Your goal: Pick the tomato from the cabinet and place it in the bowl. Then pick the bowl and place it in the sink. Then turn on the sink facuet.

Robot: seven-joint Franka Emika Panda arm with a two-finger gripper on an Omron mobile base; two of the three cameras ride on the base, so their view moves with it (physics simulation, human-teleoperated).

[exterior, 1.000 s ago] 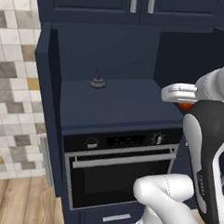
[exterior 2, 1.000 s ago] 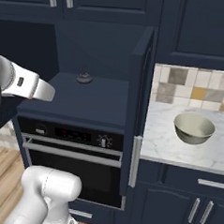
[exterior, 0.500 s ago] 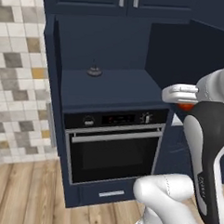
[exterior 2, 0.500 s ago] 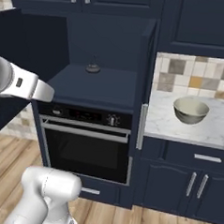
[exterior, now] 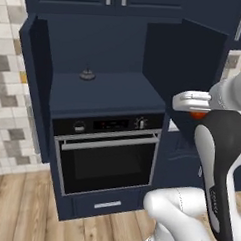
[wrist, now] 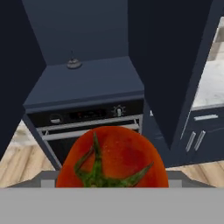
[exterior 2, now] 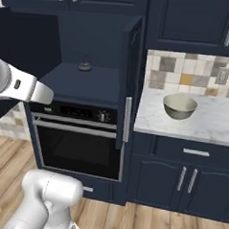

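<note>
- The tomato (wrist: pixel 112 159) was seen pressed close against the camera in the hand view, stem leaves facing it, low in the frame where the fingertips would rise; the tips themselves were hidden behind it.
- The jaws were taken to be spread wide around the tomato, so it was probably held, though no contact could be seen outright.
- In the left base view an orange-red sliver (exterior: pixel 198 115), likely the same tomato, was glimpsed under the white hand by the arm's upper link.
- Ahead of the hand the cabinet (exterior: pixel 101 99) recess stood open, its flat shelf bare apart from a small grey knobbed object (exterior: pixel 87 74) near the back wall.
- The black oven (exterior: pixel 107 152) was set beneath the shelf edge, and the recess was bounded on both sides by navy panels.
- To the right, across the cabinet's side wall, the bowl (exterior 2: pixel 180 106) stood upright on the marble counter (exterior 2: pixel 212 122), with open counter around it and a tiled wall behind.
- Compared with the earlier pictures, the whole scene was shifted and the cabinet seen from farther off with more wooden floor (exterior 2: pixel 167 225) exposed; this was read as the base's movement, not the objects'.
</note>
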